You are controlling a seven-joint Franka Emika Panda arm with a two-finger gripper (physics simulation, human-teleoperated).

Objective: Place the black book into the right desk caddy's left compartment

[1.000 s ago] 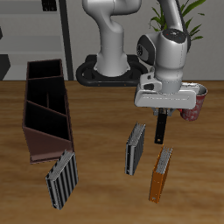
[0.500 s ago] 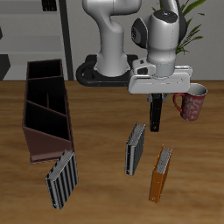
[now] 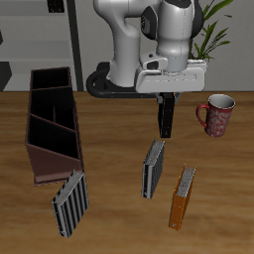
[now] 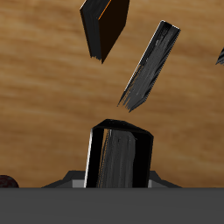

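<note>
The black book (image 3: 166, 115) hangs upright in the air above the table, held at its top by my gripper (image 3: 166, 96), which is shut on it. In the wrist view the black book (image 4: 122, 156) sits close between my fingers. The right desk caddy (image 3: 52, 122), a long dark reddish-brown box with four sections, lies on the table well away from the book, across the table. The book hangs higher than the caddy's rim.
A grey-and-black striped book (image 3: 154, 167) stands just below and in front of the held book. An orange-brown book (image 3: 183, 197) stands beside it. Another striped book (image 3: 70, 201) leans at the caddy's near end. A mug (image 3: 217, 113) stands farther back.
My gripper has carried the black book upward and sideways toward the caddy's side of the table, uncovering the mug. Nothing else on the table has moved.
</note>
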